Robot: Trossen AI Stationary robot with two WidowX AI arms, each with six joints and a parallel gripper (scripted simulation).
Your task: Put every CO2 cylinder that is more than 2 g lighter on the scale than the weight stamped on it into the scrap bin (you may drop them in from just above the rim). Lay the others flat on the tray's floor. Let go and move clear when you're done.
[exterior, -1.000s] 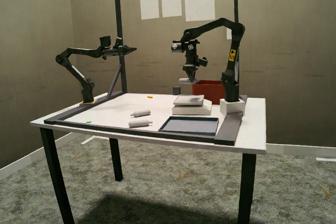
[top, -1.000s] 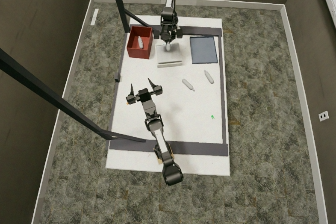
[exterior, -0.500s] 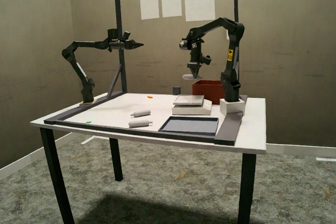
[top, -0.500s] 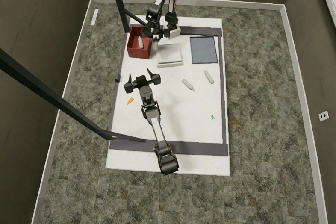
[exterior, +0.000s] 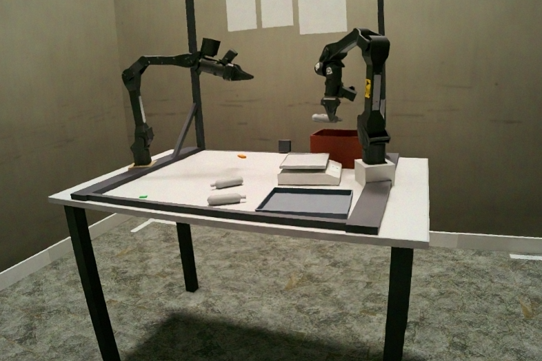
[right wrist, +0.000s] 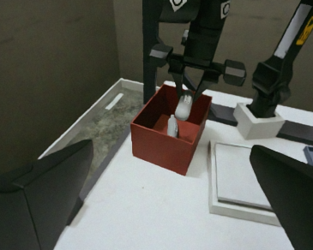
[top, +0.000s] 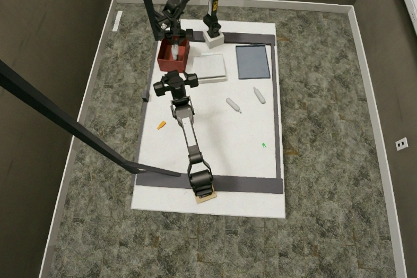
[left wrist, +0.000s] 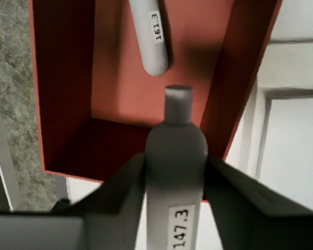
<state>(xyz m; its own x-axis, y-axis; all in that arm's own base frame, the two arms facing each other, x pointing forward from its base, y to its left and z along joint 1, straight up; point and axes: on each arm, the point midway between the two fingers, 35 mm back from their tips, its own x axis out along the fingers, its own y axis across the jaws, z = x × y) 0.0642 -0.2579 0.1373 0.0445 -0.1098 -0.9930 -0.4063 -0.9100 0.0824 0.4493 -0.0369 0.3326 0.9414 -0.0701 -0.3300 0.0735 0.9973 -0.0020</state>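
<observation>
My left gripper (top: 175,41) (exterior: 331,115) (left wrist: 174,161) (right wrist: 186,100) is shut on the cylinder stamped 147.3 (exterior: 320,118) (left wrist: 175,148) (right wrist: 183,110), held over the red scrap bin (top: 171,66) (exterior: 334,147) (left wrist: 62,84) (right wrist: 160,148). The cylinder stamped 161.3 (left wrist: 149,38) (right wrist: 172,126) lies on the bin's floor. Two cylinders lie on the table, one (top: 232,104) (exterior: 227,182) nearer the middle, another (top: 259,95) (exterior: 225,199) near the blue tray (top: 252,62) (exterior: 306,201); their stamps are unreadable. The tray holds nothing. My right gripper (exterior: 252,77) (right wrist: 171,149) is open and empty, raised in front of the bin.
The scale (top: 208,66) (exterior: 308,178) (left wrist: 293,148) (right wrist: 242,178) stands between bin and tray with a bare pan. An orange piece (top: 161,124) (exterior: 241,156) and a green piece (top: 263,145) (exterior: 143,196) lie on the table. Dark frame posts stand at the bin-side edge.
</observation>
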